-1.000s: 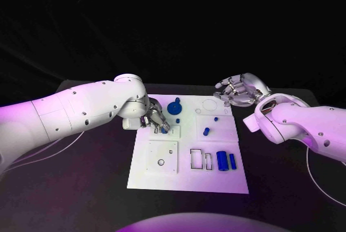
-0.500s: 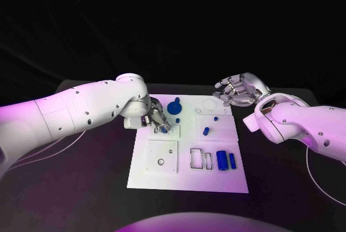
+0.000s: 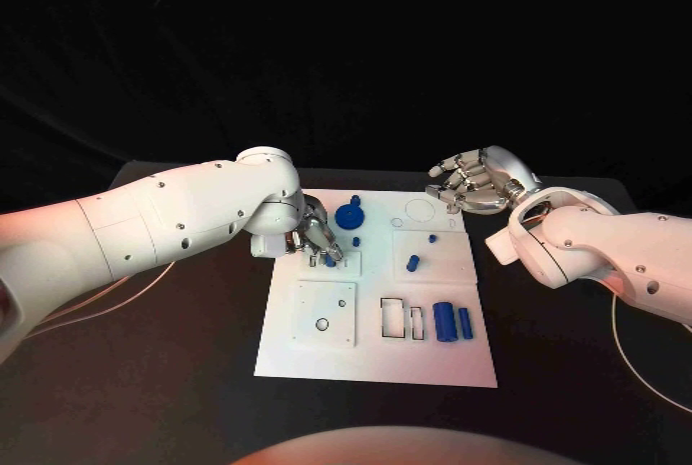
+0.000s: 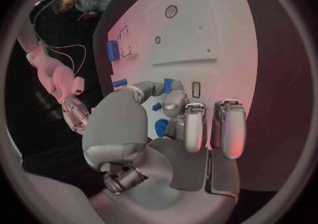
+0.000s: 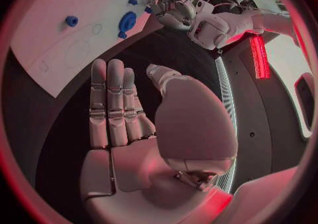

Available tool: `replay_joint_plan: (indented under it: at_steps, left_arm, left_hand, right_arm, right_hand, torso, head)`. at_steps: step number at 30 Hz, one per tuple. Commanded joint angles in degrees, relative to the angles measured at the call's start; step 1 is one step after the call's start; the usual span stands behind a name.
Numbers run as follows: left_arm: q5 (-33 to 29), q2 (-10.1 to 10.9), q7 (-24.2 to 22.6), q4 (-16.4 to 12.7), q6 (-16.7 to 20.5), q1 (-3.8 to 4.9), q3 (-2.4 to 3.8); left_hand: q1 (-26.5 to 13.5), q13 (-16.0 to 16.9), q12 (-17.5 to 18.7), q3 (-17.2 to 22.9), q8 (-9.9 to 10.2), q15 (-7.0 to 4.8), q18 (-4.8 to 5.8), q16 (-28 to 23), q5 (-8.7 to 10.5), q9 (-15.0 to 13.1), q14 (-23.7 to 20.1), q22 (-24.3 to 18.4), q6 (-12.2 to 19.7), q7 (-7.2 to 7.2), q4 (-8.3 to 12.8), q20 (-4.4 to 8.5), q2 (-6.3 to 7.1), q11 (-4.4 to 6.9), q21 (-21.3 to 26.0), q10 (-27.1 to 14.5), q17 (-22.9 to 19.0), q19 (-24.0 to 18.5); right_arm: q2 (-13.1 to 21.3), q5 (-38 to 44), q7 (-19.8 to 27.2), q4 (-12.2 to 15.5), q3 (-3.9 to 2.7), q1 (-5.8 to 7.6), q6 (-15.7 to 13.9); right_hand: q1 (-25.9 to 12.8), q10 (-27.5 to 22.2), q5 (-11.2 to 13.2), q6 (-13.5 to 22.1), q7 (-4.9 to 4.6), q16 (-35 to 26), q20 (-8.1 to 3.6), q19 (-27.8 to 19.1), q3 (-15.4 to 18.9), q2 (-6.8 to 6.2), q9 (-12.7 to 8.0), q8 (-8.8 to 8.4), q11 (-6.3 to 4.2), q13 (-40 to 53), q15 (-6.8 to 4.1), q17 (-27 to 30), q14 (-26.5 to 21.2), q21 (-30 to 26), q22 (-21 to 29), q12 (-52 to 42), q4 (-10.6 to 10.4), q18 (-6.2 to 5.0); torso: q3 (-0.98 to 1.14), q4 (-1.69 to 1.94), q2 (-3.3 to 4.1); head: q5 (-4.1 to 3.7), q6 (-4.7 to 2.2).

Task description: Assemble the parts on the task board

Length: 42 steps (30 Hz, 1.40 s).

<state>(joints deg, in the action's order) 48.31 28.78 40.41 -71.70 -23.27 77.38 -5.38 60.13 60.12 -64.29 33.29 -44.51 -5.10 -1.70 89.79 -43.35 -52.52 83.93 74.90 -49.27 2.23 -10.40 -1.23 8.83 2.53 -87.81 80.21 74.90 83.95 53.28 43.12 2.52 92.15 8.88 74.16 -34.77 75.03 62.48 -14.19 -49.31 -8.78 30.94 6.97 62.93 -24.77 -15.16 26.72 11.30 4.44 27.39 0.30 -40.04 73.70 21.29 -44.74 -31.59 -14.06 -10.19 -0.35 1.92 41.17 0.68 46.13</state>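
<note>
Blue part (image 4: 168, 84) pinched in left hand (image 3: 310, 241) fingers (image 4: 174, 102); right hand (image 3: 476, 185) fingers (image 5: 109, 97) spread, empty.

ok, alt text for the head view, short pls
The left hand reaches down onto the far-left part of the white task board, fingers at a small blue part. The right hand is open, held beyond the board's far-right corner.

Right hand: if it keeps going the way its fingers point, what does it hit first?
Probably the task board: the right hand, open, points its fingers at the board's far-right part, nothing between. Its height above the board is unclear.
</note>
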Motion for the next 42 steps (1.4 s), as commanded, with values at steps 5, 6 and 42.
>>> replay_joint_plan:
  at_steps: [5,6,42]
  left_arm:
    - [0.3,-0.5,-0.1,0.4,-0.2,-0.21,-0.18]
    - [0.3,-0.5,-0.1,0.4,-0.1,-0.21,-0.18]
    - [0.4,-0.1,-0.2,0.4,0.7,-0.21,0.23]
  left_hand:
    - [-1.0,-0.3,0.5,12.3,1.1,-0.32,0.76,0.2,2.78,-0.2,6.1,12.5,0.9,-0.37,12.5,0.20,-1.25,-0.17,0.1,0.1,15.1,3.7]
    - [-1.1,-0.3,0.5,12.3,1.2,-0.31,0.76,0.2,3.02,-0.2,6.1,12.5,0.9,-0.37,12.4,0.19,-1.32,-0.18,0.2,0.1,15.1,3.7]
    - [-3.9,-0.5,0.9,7.7,4.2,-0.25,0.59,0.2,6.40,-0.1,6.1,12.0,2.0,-0.44,10.1,0.04,-0.69,-0.14,0.8,-0.7,15.1,3.3]
  right_arm:
    - [0.0,0.8,0.3,0.1,0.00,-0.04,0.8]
    - [0.0,0.8,0.3,0.1,0.00,-0.04,0.8]
    - [0.0,1.4,0.2,0.1,0.00,-0.06,1.3]
  right_hand:
    - [-0.4,-0.1,-0.3,-0.2,-0.04,-0.2,-0.09,0.3,-0.2,-0.04,0.1,0.36,-0.14,0.0,0.25,-0.1,0.3,-0.2,0.1,0.3,0.1,-0.20]
    - [-0.4,-0.1,-0.3,-0.2,-0.04,-0.2,-0.09,0.3,-0.2,-0.04,0.1,0.36,-0.14,0.0,0.25,-0.1,0.3,-0.2,0.1,0.3,0.1,-0.20]
    - [-0.4,-0.2,-0.3,-0.1,-0.11,-0.5,-0.05,0.3,-0.2,-0.13,0.0,0.29,-0.07,-0.3,0.31,-0.2,0.2,-0.4,0.3,0.5,0.2,-0.19]
  torso:
    - [-0.01,0.01,0.00]
    - [-0.03,0.00,0.01]
    - [-0.05,0.06,0.03]
  head:
    - [-0.08,-0.10]
    - [-0.08,-0.11]
    - [-0.25,-0.09]
